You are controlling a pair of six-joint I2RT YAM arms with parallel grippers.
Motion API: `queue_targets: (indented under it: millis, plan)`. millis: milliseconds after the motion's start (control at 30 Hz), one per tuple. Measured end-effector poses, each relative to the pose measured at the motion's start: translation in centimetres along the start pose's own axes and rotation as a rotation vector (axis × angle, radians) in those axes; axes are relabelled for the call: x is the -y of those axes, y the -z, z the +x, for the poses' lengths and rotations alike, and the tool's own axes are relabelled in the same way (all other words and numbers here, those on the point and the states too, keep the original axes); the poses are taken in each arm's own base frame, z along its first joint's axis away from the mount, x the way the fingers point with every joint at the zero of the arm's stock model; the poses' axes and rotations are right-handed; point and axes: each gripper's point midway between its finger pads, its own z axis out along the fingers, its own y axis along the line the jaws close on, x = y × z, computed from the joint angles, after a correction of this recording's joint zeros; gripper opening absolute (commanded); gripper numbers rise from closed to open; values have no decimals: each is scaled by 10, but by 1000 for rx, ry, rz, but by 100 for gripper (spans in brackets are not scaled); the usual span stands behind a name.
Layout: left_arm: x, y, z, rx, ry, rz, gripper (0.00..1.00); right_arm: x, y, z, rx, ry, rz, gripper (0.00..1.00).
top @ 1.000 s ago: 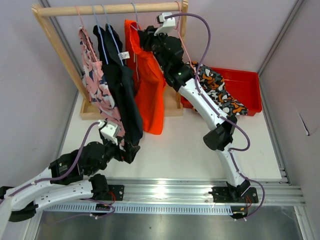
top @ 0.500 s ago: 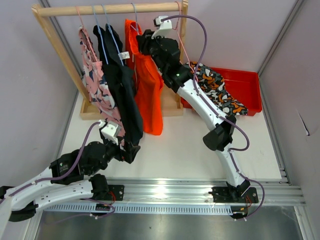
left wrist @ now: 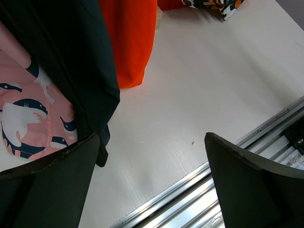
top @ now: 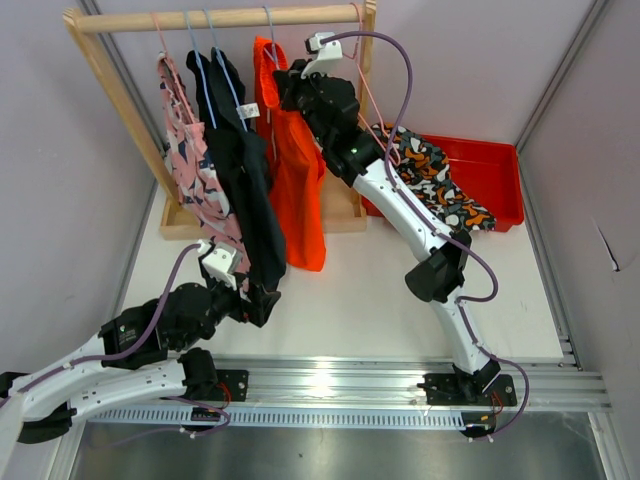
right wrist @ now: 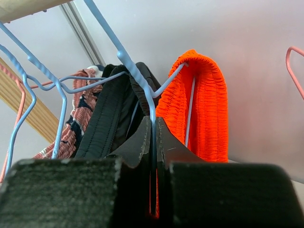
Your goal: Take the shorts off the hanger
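Note:
Orange shorts [top: 300, 170] hang on a light-blue wire hanger [right wrist: 137, 78] from the wooden rail [top: 220, 18]. My right gripper [top: 288, 85] is high up at the rail, shut on that hanger's wire just below the hook. In the right wrist view the wire runs between the closed gripper [right wrist: 153, 130], with the orange waistband [right wrist: 204, 104] draped right behind. My left gripper [top: 262, 300] is well above the table, open and empty, beside the hem of the dark shorts [left wrist: 61, 57]. Its fingers [left wrist: 52, 185] stand wide apart.
Dark shorts [top: 245, 190] and pink patterned shorts [top: 190, 160] hang on other hangers to the left. A red bin [top: 490, 170] at the back right holds a patterned garment [top: 435, 185]. An empty pink hanger [right wrist: 294, 66] hangs to the right. A metal rail [left wrist: 228, 166] edges the table front.
My right gripper has shifted slightly down and left. The left arm has not moved.

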Motion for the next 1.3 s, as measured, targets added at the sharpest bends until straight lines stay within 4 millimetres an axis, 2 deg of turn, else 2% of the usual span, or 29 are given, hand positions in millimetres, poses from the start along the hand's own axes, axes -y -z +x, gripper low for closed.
queue_targets:
  millis: [133,233,633,767,1000,1133,1233,1267,1300]
  plan:
    - [0,0,0,0,0,0,99,-5,2,0,4,12,-1,0]
    - [0,-1,1,-7,-4,-4,99,-9,12,-4,-4,31,7,0]
    - [0,-17,10,-71,-72,-64,99,-13,93,-41,-38,78,66,0]
    - [10,-21,-17,-35,-93,-58,99,-17,105,-48,-36,76,69,0]
    - [33,-20,-83,89,-71,-22,99,-11,107,-47,-44,76,99,0]
    - [35,-14,-98,120,-65,-13,99,-10,113,-35,-71,73,99,0]
    - [35,-8,-111,149,-62,-6,99,-12,114,-33,-70,67,95,0]
    - [36,-5,-117,164,-60,-3,99,-12,114,-34,-69,66,95,6]
    - [36,-3,-122,175,-57,-1,99,-12,114,-34,-69,65,95,20]
